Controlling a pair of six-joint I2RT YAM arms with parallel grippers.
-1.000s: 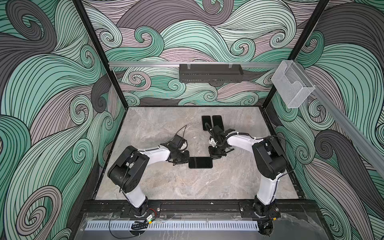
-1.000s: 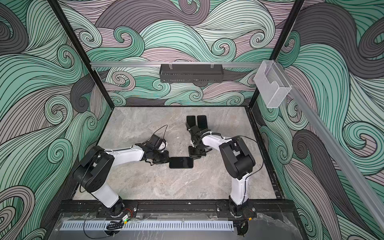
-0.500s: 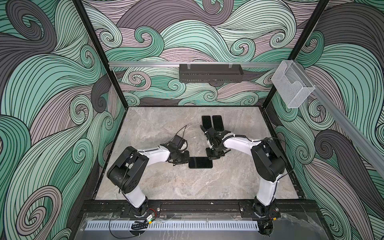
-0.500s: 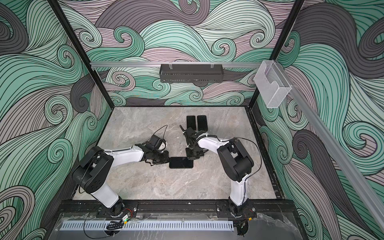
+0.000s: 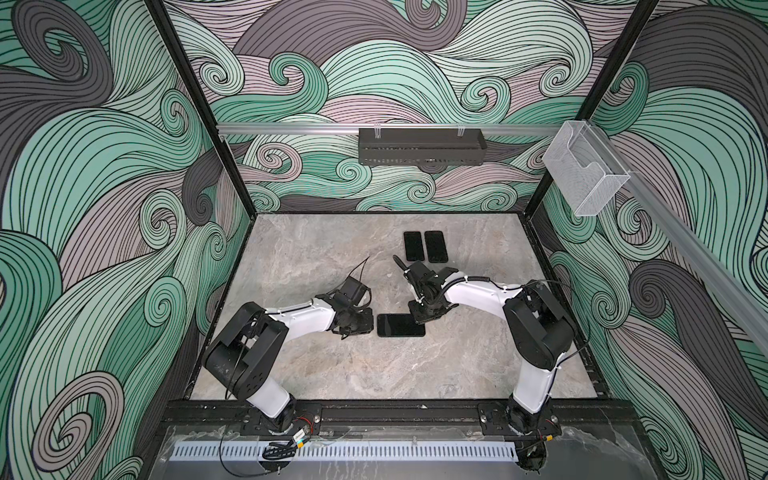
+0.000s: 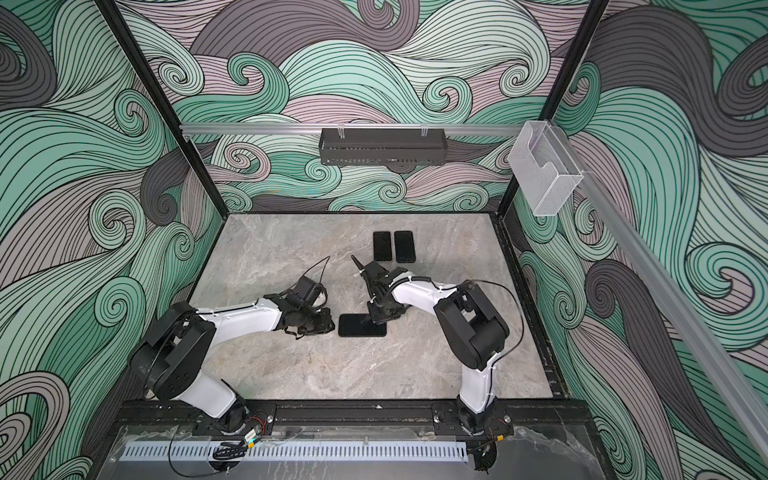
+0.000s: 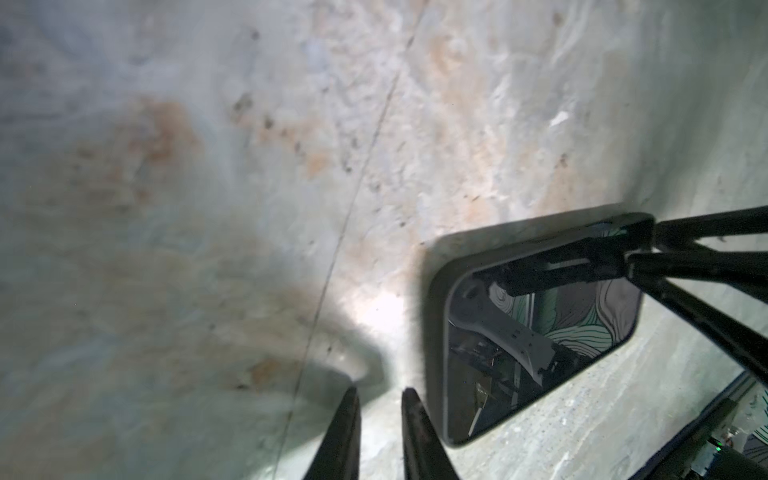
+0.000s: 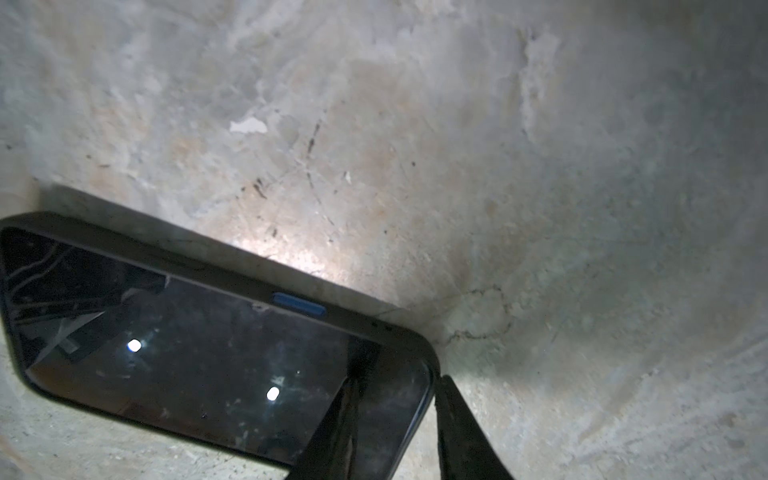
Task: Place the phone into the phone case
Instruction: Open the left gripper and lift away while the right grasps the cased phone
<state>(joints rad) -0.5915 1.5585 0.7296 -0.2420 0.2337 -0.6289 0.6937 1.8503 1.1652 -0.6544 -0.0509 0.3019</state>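
Black phone (image 5: 401,325) lies flat between left claw (image 7: 380,390) and right claw (image 8: 399,380).

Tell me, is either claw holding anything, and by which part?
Nothing seems held. The phone lies flat on the table; the left gripper stands open beside one end, and the right gripper straddles the other end's rim, jaws apart.

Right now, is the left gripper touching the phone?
Apart. In both top views a strip of table shows between the left gripper and the phone.
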